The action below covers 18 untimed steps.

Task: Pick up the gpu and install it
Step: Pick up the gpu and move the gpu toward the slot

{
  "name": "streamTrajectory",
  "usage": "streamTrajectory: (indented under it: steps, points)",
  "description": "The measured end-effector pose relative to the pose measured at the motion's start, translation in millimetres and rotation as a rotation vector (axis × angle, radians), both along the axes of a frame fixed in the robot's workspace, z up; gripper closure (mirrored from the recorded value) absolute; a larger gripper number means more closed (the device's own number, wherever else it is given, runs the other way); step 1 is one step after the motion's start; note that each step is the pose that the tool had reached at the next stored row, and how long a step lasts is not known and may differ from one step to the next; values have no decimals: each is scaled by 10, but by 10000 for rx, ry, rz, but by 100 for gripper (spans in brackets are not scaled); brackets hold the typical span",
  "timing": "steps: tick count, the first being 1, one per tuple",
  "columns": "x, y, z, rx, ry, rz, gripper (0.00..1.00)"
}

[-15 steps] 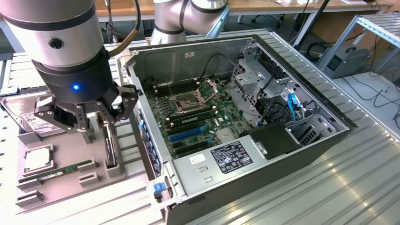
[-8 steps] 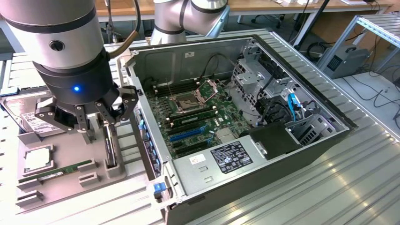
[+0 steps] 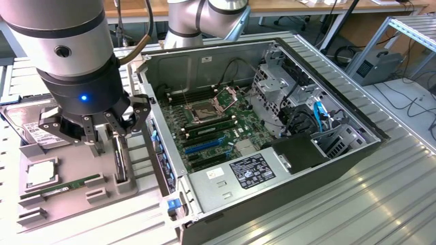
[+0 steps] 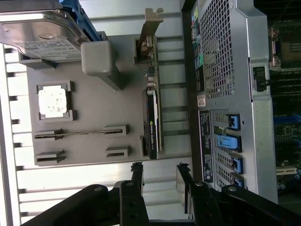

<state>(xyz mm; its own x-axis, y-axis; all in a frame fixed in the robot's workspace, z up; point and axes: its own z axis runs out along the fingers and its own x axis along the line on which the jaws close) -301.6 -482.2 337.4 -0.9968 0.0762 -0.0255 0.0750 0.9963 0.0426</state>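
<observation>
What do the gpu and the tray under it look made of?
The gpu: green circuit board with a matte black cooler, probably plastic. Its end bracket: bare silvery metal, by the sheen. The tray: uniform matte grey, likely moulded plastic.

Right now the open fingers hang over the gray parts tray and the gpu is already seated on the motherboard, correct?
No. The gpu stands on edge in its holder on the gray parts tray, beside the computer case, not on the motherboard, as the wrist view shows. The open fingers do hang over the tray.
</observation>
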Motion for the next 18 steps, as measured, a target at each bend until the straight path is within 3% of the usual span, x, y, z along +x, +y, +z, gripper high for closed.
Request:
streamTrajectory:
  steps: [18]
  points:
    - [0, 0, -44, -1, 0, 0, 58]
